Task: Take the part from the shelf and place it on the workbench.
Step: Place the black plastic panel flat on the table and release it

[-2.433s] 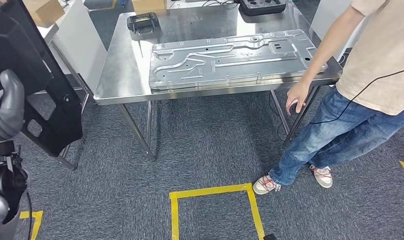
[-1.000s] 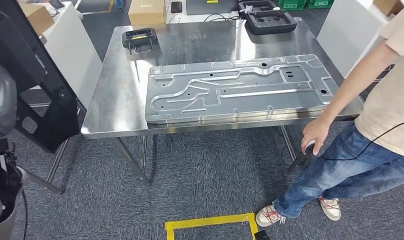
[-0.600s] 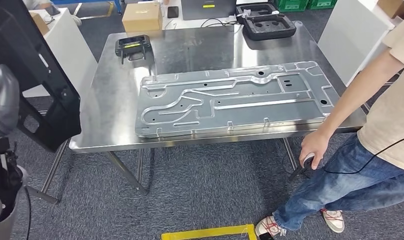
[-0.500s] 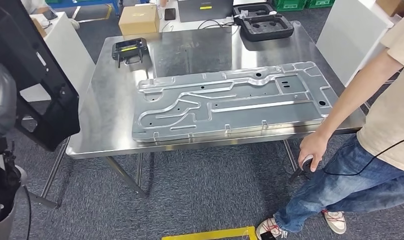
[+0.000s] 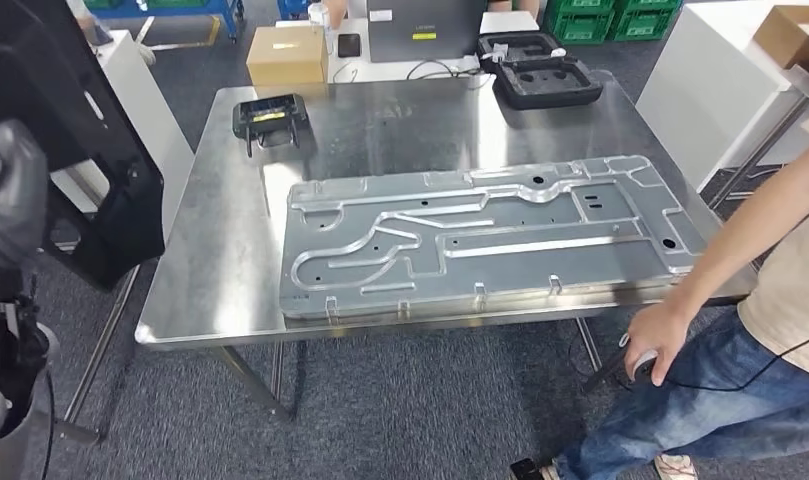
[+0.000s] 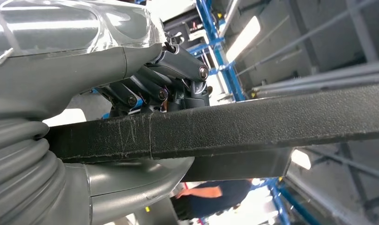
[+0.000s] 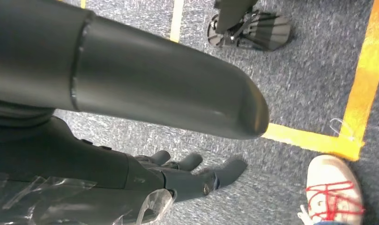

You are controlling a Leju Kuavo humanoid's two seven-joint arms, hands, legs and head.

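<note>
— Steel workbench (image 5: pixel 230 260) dead ahead, half covered by a grey panel (image 5: pixel 480 240) lying lengthwise across it. Where's the part?

— Black part (image 5: pixel 90 180) up at the left, clamped in the left hand (image 5: pixel 15 200); in the left wrist view, fingers (image 6: pixel 164 89) wrapped over its long edge, thumb under.

— Which way to go?

— Forward and right, onto the bare strip left of the panel, long axis kept alongside it. Right hand (image 7: pixel 178 176) hanging low over carpet, fingers apart, holding nothing
</note>
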